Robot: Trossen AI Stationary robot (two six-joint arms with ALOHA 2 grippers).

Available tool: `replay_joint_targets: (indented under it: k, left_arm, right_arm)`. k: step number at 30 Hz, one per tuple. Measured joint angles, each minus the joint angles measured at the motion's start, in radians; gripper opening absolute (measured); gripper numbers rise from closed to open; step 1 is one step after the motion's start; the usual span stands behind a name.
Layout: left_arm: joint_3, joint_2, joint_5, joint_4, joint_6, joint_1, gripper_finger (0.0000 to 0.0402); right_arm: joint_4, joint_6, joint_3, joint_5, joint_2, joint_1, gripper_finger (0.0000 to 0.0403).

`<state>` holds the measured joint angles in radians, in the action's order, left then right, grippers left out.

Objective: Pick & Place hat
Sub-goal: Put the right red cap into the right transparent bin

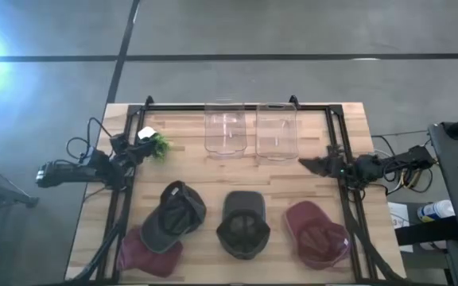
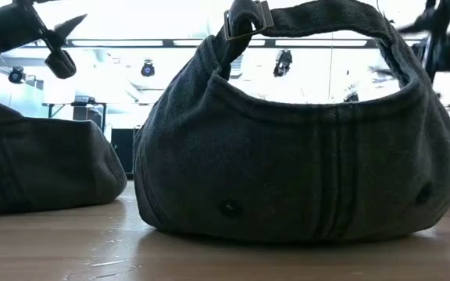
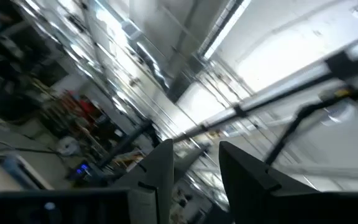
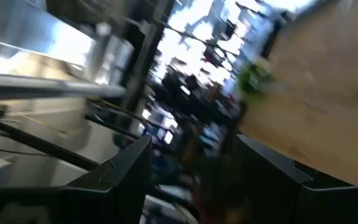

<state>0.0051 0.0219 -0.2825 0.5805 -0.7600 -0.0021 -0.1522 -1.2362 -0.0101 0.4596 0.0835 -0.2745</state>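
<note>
The dark grey hat fills my low view, lying upside down at lower centre of the table, between another grey hat and a maroon one. Right gripper at mid-right, fingers apart, empty. Left gripper at upper left, partly parted, holding nothing.

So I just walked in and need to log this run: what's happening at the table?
Nothing is held right now. Four caps lie along the near side of the table: a maroon cap under a grey cap, a dark cap, and a red cap. Two clear bins stand at the back. The left gripper and right gripper hover at the sides, open.
</note>
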Motion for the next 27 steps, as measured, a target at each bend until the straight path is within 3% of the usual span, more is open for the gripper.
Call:
replay_joint_targets:
  k: [3,7,14,17,22,27]
  left_arm:
    - [0.0,0.013,-0.086,-0.007,-0.022,0.0,0.0122]
    - [0.0,0.039,-0.09,-0.01,-0.072,-0.001,0.0122]
    - [0.028,0.117,-0.07,-0.033,-0.106,-0.002,0.0122]
    - [0.035,0.163,-0.042,-0.048,-0.109,-0.002,0.0122]
    - [0.035,0.246,-0.02,-0.113,-0.127,-0.002,0.0122]
    - [0.035,0.317,0.005,-0.135,-0.132,-0.002,0.0122]
  right_arm:
    - [0.102,-0.122,-0.003,-0.075,0.068,0.0,0.0221]
    - [0.232,-0.17,-0.082,-0.147,0.218,0.001,0.0221]
    - [0.75,-0.092,-0.401,-0.257,0.53,0.001,0.0221]
    - [0.942,-0.079,-0.508,-0.366,0.68,0.002,0.0221]
    - [1.01,0.036,-0.582,-0.657,0.904,0.004,0.0221]
    - [1.063,0.152,-0.61,-0.717,1.037,0.005,0.0221]
